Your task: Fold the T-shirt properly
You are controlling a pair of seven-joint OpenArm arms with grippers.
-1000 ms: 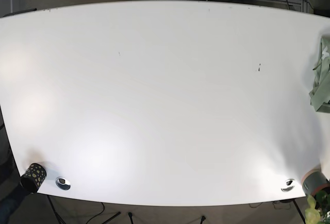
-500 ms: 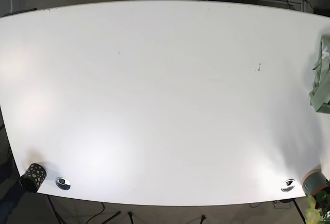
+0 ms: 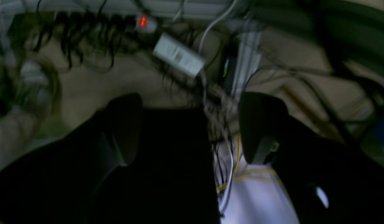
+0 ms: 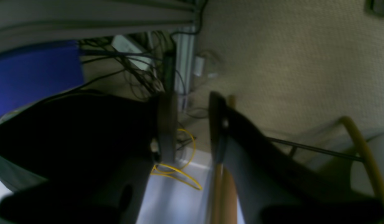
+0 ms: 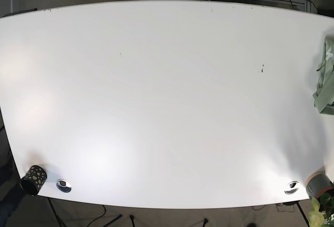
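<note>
Cloth, pale green, the T-shirt (image 5: 325,78) lies bunched at the bench's (image 5: 167,102) far right edge. Both my jaws hang empty off the bench, the left spread, the right nearly shut. It looks soft and light; I'd pinch a hem or shoulder seam.

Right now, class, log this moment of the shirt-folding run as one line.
stage: pre-grasp | T-shirt: bunched at table right edge, untouched | left tool: open, empty, off table | right tool: nearly shut, empty, off table
</note>
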